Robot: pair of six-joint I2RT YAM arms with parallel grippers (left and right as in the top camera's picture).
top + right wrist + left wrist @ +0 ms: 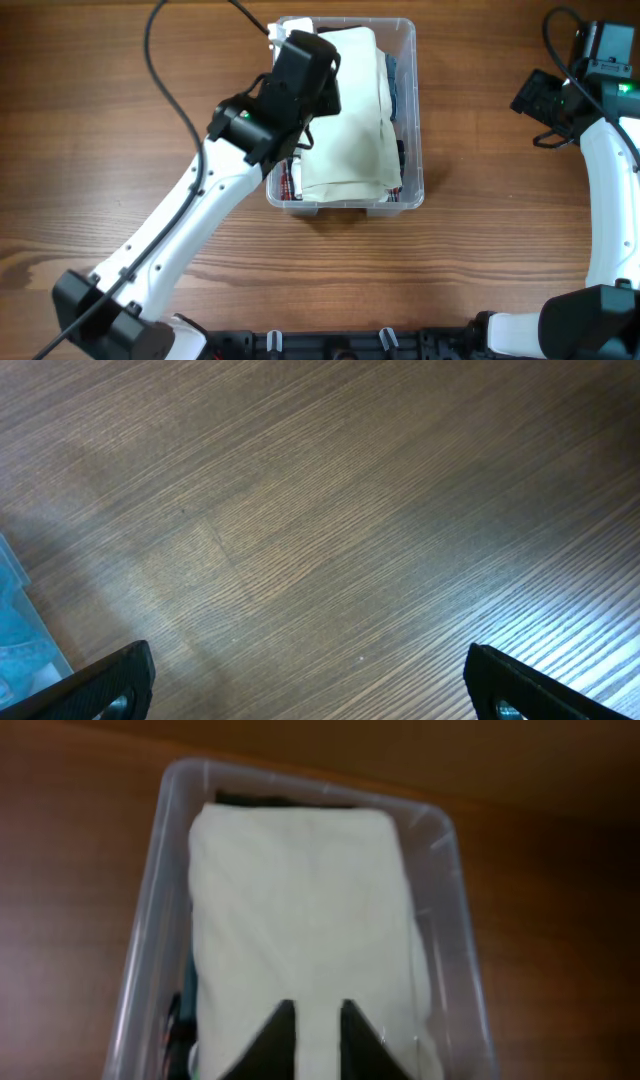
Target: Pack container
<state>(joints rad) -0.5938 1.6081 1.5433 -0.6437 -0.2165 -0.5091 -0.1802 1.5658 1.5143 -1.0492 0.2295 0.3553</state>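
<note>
The clear container (412, 110) stands at the table's middle back, filled to the top by a folded cream cloth (350, 120). My left gripper (305, 75) hovers over the container's left part, its wrist covering that end of the cloth. In the left wrist view the cloth (300, 890) fills the container (150, 900), and my left gripper (318, 1005) stands well above the cloth, its dark fingers (275, 1035) drawn close with a narrow slit and nothing visibly pinched. My right gripper (310, 660) is wide open over bare wood, far right of the container (545, 100).
Dark blue fabric (393, 85) shows beside the cloth on the right, and a red-and-white item (290, 180) is tucked at the container's near left corner. A bluish clear edge (15, 640) shows at the left border of the right wrist view. Wooden tabletop (480, 250) surrounds the container.
</note>
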